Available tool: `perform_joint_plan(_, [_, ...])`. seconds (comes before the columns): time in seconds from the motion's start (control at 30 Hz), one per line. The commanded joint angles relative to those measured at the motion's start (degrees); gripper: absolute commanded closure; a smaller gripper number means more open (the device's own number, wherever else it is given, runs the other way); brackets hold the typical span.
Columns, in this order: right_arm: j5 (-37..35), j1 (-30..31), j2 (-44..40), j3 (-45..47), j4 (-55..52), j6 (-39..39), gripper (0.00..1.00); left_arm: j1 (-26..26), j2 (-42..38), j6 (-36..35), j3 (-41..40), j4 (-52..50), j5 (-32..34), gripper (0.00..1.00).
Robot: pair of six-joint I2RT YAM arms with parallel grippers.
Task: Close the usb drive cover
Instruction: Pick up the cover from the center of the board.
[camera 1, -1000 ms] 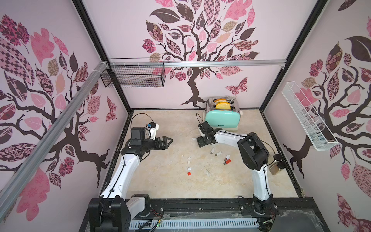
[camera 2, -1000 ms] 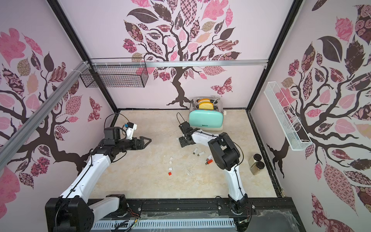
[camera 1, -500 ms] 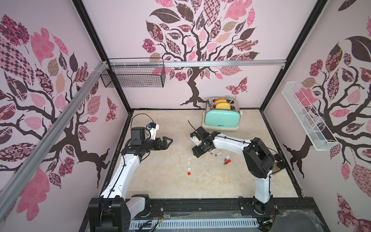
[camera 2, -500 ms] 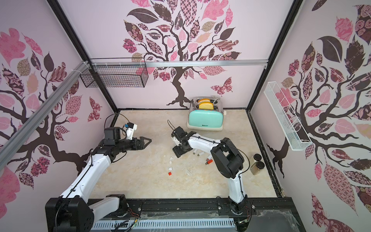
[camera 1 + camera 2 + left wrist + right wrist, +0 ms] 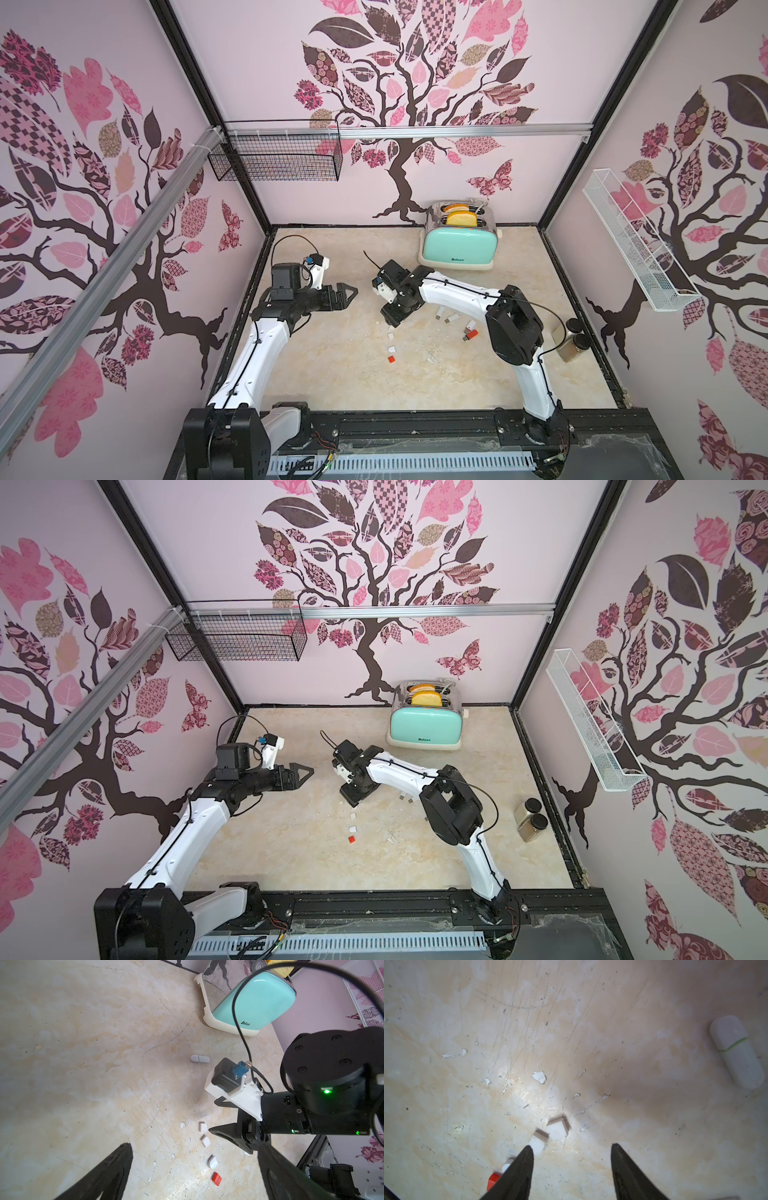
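Beige marble-look tabletop (image 5: 332, 374), glossy but badly scratched and chipped; pink tree-print walls all round. Left gripper (image 5: 349, 296) hangs above the table, black tapered fingers spread wide, empty.

Loose usb drive covers lie in a short row mid-table, all smooth plastic:
- two square white covers (image 5: 557, 1127)
- one rounded white cover (image 5: 212, 1161)
- one small red cover (image 5: 216, 1178)

Right gripper (image 5: 571, 1146) points down just above the white covers, fingers partly apart, nothing between them. Near it lies a capped white drive (image 5: 735, 1051), pill-shaped with a green seam.

Further right are the uncapped drives (image 5: 452, 318), metal plugs bare, and one red drive (image 5: 469, 336). A mint toaster (image 5: 457, 245) stands at the back and two spice jars (image 5: 573, 345) at the right edge.
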State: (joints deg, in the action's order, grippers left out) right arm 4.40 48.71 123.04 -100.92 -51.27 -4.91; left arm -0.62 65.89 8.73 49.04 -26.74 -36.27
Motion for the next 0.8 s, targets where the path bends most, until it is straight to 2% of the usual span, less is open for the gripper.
perform_joint_plan(0.0, [-1.1, 1.4, 3.29, -3.68, -5.32, -0.63, 0.4, 0.19, -0.23, -0.74, 0.33, 0.32, -0.7, 0.02])
perform_joint_plan(0.77, [-4.84, 1.72, 8.04, -6.96, -6.29, -0.54, 0.48, 0.27, -1.07, -1.37, -0.35, 0.05, -0.02, 0.02])
